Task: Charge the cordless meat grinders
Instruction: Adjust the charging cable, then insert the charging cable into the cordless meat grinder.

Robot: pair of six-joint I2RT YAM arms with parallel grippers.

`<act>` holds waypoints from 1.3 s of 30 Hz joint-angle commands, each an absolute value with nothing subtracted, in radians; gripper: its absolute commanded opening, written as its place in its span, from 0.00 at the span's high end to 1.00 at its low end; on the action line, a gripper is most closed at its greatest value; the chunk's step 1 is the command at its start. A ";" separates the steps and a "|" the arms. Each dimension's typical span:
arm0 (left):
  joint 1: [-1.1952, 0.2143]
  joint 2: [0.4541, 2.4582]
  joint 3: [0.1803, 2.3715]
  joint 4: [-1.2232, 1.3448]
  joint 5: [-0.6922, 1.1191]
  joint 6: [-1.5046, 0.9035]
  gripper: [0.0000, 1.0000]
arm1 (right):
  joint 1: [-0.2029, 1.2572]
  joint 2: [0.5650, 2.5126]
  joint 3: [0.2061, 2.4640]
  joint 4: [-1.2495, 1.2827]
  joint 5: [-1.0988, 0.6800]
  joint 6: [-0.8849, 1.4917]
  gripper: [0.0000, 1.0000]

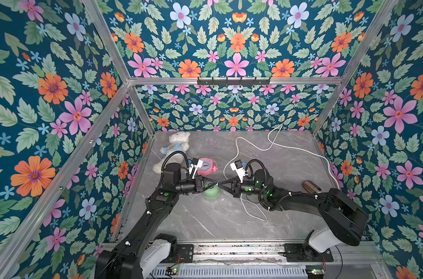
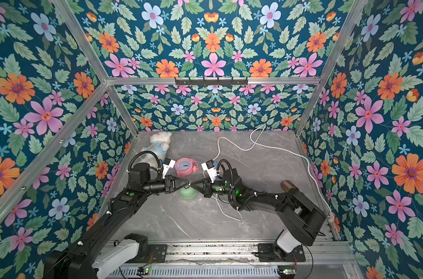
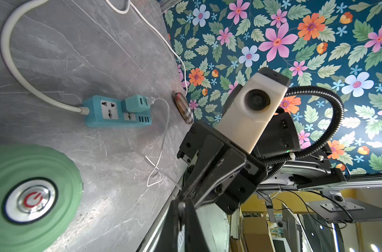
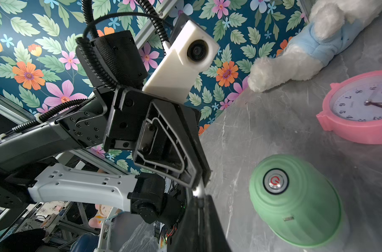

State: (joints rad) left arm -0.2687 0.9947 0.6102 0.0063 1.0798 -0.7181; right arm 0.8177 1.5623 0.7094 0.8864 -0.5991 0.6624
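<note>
The mint-green meat grinder stands on the grey table, its silver button with a red power mark facing up. Just above it my two grippers meet tip to tip in both top views. The left gripper is shut on the small white plug end of a thin white charging cable. From the opposite side, the right gripper is shut on the same plug. The cable trails from under the right gripper in a loop.
A pink alarm clock lies just behind the grinder, with a white plush toy at the back left. A teal power strip carries a teal adapter with the thin cable plugged in. Its thick white cord crosses the back right. A brown object lies by the right wall.
</note>
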 commanded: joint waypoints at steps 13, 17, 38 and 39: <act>-0.266 0.956 0.728 -0.269 0.611 -0.558 0.37 | 0.831 1.480 0.619 0.772 -0.418 0.713 1.00; -0.267 1.030 0.755 -0.406 0.461 -0.499 0.37 | 0.851 1.482 0.639 0.649 -0.360 0.702 1.00; -0.266 1.154 0.710 -0.328 0.571 -0.448 0.36 | 0.835 1.614 0.704 0.630 -0.443 0.795 1.00; -0.266 1.155 0.711 -0.328 0.572 -0.442 0.36 | 0.829 1.612 0.706 0.620 -0.450 0.794 1.00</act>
State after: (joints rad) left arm -0.2665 1.1542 0.7097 -0.3424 0.5556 -0.4747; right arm 0.8379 1.6115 0.7002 0.6037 -0.4171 0.7677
